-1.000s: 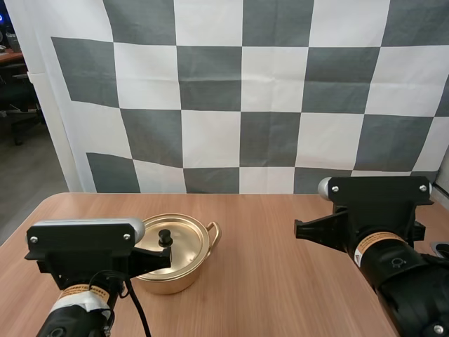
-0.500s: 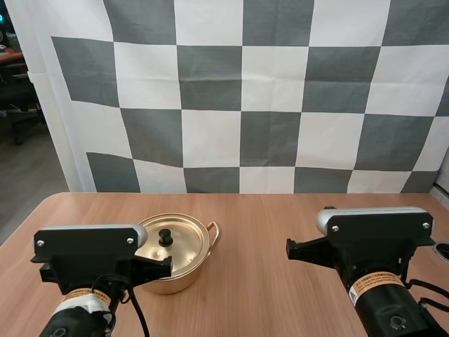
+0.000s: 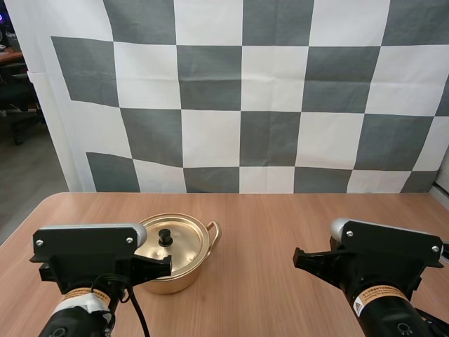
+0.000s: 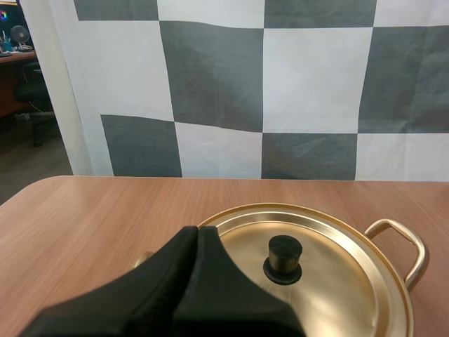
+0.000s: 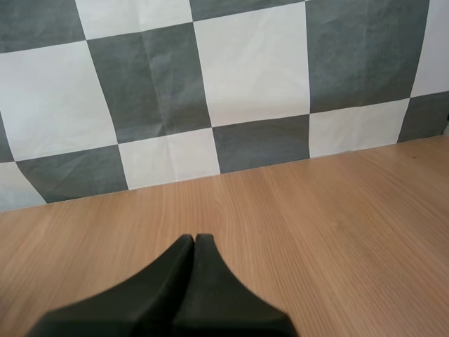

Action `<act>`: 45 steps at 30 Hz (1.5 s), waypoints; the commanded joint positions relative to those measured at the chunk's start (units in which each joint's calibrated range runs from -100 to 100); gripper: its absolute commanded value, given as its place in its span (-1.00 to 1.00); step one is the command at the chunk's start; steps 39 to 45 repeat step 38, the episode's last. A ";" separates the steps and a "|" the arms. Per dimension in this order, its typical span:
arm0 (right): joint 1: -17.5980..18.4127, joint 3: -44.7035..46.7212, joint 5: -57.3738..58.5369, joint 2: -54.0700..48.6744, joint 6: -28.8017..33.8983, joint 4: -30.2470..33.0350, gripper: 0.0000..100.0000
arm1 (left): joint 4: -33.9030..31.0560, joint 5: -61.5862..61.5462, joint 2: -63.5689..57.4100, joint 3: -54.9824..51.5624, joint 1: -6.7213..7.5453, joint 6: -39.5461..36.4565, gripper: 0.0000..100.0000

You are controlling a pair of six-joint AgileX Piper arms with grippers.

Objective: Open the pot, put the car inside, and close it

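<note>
A gold pot (image 3: 184, 261) stands on the wooden table's left half, its lid (image 4: 330, 281) on and a black knob (image 4: 283, 258) in the lid's middle. One loop handle (image 4: 405, 242) sticks out on the pot's right side. My left gripper (image 4: 196, 233) is shut on nothing, its fingers together as one dark wedge, hovering at the pot's near left rim, short of the knob; in the high view the left gripper (image 3: 160, 265) overlaps the pot's near edge. My right gripper (image 5: 194, 240) is shut too, over bare table, far right of the pot, as the high view's right gripper (image 3: 300, 258) shows.
The wooden table (image 3: 266, 225) runs bare between the pot and my right arm. Its rounded far left corner (image 3: 52, 200) lies beyond the pot, with open floor past it.
My right arm has dropped lower and drawn back toward the table's near edge. The left arm and the pot have barely shifted.
</note>
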State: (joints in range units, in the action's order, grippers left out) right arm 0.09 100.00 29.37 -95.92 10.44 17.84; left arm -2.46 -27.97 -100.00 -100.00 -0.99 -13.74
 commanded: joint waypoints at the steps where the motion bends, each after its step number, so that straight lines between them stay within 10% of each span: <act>1: 0.00 0.00 1.72 -1.38 0.02 -0.47 -1.00 | 0.02 0.05 0.00 0.00 0.06 0.01 -1.00; 45: 0.16 0.00 3.11 -4.08 -6.71 -5.20 -1.00 | 0.02 0.05 0.00 0.00 0.06 0.01 -1.00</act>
